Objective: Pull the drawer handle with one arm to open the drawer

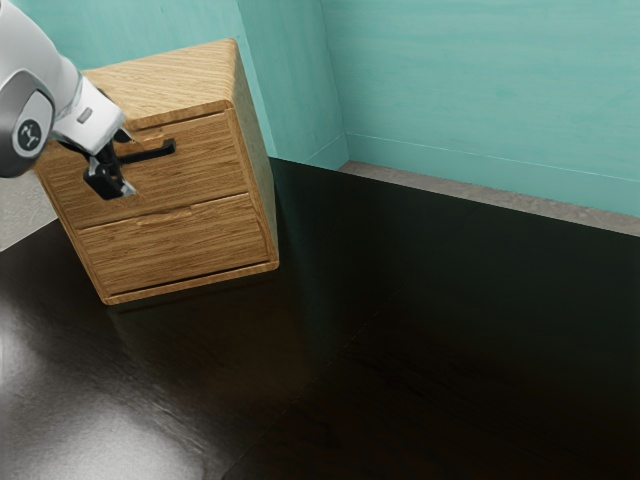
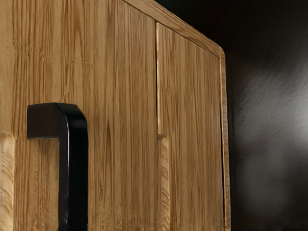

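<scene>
Teal walls (image 1: 480, 80) close off the back of the scene, and a dark, glossy counter (image 1: 400, 380) spreads across the lower and right parts of the exterior view. At the upper left of that frame stands a wooden cabinet (image 1: 170, 75) with two drawer fronts stacked one above the other. The upper drawer (image 1: 190, 165) carries a black handle (image 1: 150, 150), a bar standing off the wood. The lower drawer (image 1: 180, 245) sits beneath it.

I have the arm (image 1: 30, 100) reaching in from the frame's upper left edge, and the jaws are down at the left end of the bar, right against it. From this angle I cannot tell whether they have closed on the handle or only stand around it.

Through the wrist camera, the handle (image 2: 73, 163) fills the lower left, close up, its bend turning into the wood grain. The seam between the two fronts runs beside it.

As I judge it, the approach is done, and the pull itself is what remains. The upper front looks level with the lower one, with no gap that I can make out, so I count the drawer as not yet opened.
</scene>
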`<state>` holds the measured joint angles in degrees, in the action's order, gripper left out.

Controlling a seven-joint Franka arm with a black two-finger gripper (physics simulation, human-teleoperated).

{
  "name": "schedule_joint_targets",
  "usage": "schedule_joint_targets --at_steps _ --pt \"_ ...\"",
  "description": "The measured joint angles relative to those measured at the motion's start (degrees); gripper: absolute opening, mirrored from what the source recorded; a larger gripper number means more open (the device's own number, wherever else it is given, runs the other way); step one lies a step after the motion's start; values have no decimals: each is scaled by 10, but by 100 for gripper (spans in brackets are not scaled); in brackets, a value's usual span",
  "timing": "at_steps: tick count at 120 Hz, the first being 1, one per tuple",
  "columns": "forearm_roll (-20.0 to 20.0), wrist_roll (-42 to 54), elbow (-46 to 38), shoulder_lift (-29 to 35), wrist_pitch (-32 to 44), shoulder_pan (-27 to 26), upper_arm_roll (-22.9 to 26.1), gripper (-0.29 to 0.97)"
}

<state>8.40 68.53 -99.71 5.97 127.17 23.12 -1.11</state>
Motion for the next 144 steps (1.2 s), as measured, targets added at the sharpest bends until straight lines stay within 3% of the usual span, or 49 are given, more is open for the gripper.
schedule_joint_targets --at_steps 36,67,84,114,144 --pt "1 12 -12 -2 46 -3 -2 68" --pt "-2 15 -10 -40 66 4 -4 68" --pt "-3 16 -25 -23 69 3 0 63" --pt "-3 15 -36 -31 69 -3 0 72" --pt "-5 14 -89 15 70 -20 0 64"
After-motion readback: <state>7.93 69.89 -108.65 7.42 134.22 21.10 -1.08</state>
